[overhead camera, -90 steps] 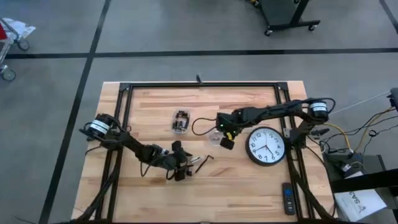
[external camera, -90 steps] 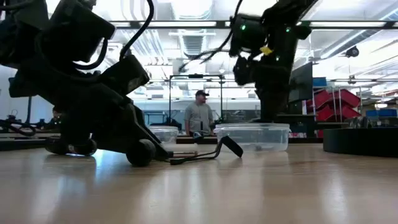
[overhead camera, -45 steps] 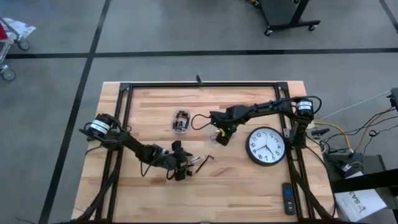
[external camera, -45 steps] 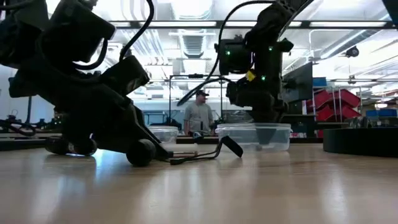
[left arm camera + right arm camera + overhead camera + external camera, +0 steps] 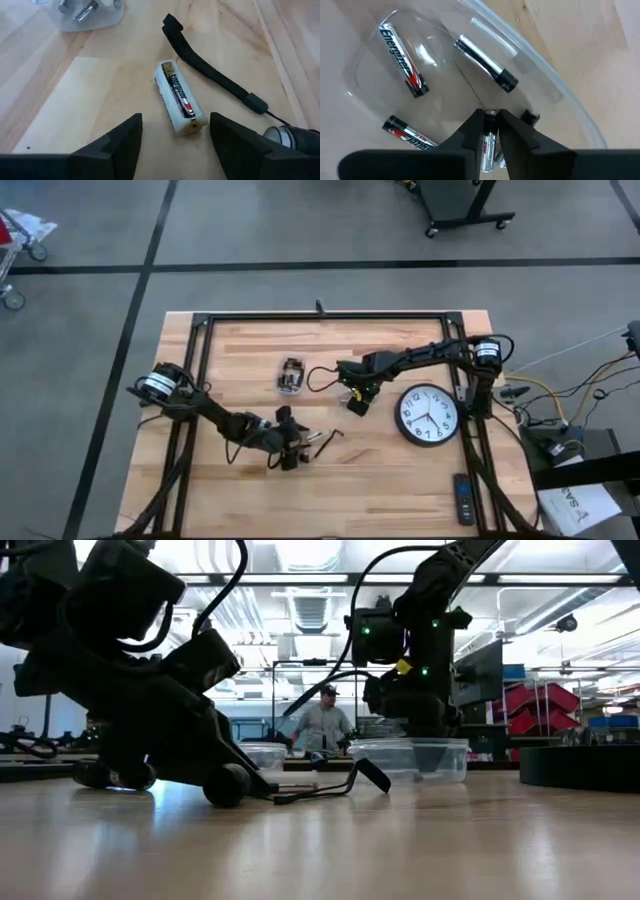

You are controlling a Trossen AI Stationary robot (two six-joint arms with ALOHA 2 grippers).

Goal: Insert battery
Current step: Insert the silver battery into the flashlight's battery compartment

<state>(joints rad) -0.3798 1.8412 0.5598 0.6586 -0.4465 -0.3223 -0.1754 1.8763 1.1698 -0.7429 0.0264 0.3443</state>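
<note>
- Right arm has barely moved since a second ago: its gripper (image 5: 352, 396) still reaches into the clear container (image 5: 407, 760), near table centre.
- Right wrist view: fingers pinch one battery (image 5: 488, 140) end-on between their tips, inside the container (image 5: 540, 70). Four more loose cells lie inside; one by the wall (image 5: 485, 64).
- Judged reason for the grip: a thin end-on hold keeps the cell's length free for seating in a slot.
- Left gripper (image 5: 172, 131) sits low on the table's front-left, unchanged. Fingers spread wide, holding nothing.
- Between them lies a white battery holder (image 5: 179, 98) with a cell already in it, flat on the wood; black strap (image 5: 212, 70) just beyond.
- Spread fingers straddling the holder look set to steady it.
- Remote (image 5: 464, 498) at front right, untouched.
</note>
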